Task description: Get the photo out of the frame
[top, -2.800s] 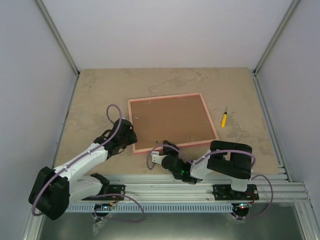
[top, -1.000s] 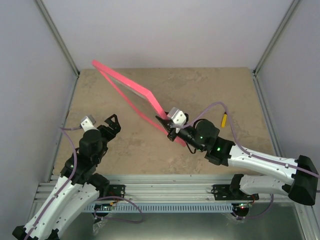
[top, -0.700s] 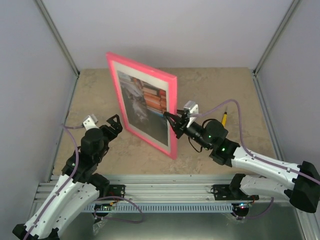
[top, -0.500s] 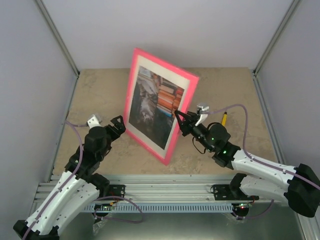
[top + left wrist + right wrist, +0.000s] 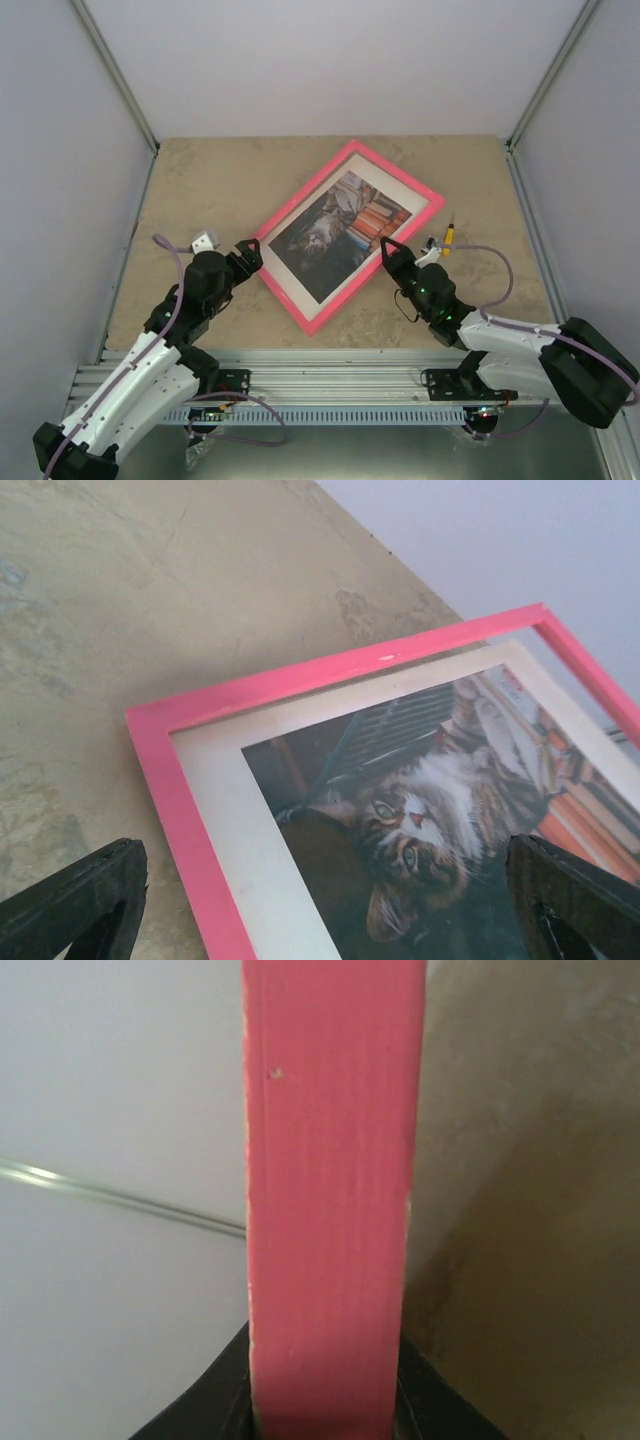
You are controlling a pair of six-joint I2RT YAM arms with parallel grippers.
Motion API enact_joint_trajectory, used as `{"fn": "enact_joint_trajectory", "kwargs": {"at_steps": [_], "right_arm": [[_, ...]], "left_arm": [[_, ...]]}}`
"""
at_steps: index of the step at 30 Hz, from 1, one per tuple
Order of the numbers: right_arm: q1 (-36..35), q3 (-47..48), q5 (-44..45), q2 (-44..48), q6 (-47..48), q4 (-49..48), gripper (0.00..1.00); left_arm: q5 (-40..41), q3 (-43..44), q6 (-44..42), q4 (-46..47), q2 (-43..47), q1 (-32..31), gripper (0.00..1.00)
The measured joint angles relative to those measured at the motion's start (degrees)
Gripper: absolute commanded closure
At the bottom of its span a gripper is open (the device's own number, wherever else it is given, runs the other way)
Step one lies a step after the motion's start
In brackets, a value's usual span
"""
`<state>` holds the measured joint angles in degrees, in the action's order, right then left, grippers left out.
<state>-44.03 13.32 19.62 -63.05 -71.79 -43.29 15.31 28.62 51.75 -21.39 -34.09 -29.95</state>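
Bright-pink rectangular picture frame [image 5: 345, 235] faces up, long axis near-left to far-right, back hidden; right tool [image 5: 387, 246] clamps its edge, left tool [image 5: 248, 257] spread wide.

Mottled beige tabletop [image 5: 200, 180], pale walls [image 5: 330, 60]

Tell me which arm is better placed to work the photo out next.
Left, probably: the left end effector is open and free at the frame's left corner, photo facing up. The right end effector is shut on the frame's edge.
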Motion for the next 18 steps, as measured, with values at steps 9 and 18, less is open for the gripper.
{"fn": "enact_joint_trajectory", "kwargs": {"at_steps": [9,18], "right_arm": [[0.26,0.42,2.23,-11.87,-16.04,-2.67,1.00],[0.31,2.14,1.70,-17.51,-23.54,-2.19,0.89]], "left_arm": [[-2.05,-1.75,1.16,1.03,-2.01,0.00,0.01],[-2.82,-3.58,2.40,0.96,-2.47,0.00,0.01]]}}
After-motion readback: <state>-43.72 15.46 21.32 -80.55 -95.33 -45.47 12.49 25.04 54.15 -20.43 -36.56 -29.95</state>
